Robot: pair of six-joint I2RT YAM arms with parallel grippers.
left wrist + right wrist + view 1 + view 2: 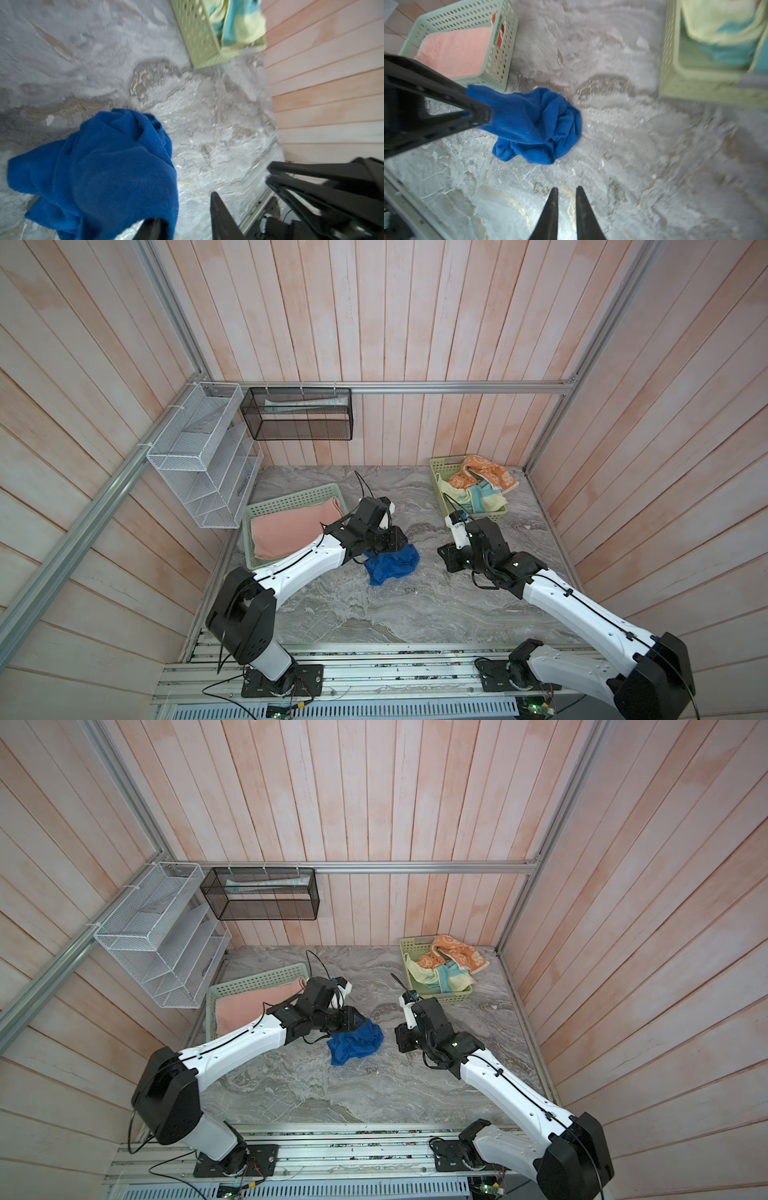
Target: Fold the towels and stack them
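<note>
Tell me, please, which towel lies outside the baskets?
The blue towel, crumpled on the table; the pink towel lies in the mint basket, the yellow towel and orange towel in the green basket.

The left arm [299, 568] and right arm [582, 610] have white rounded shells, small dark screws, black blocky joints, thin black cables; the right gripper [566, 188] has black pointed fingers [550, 214].
</note>
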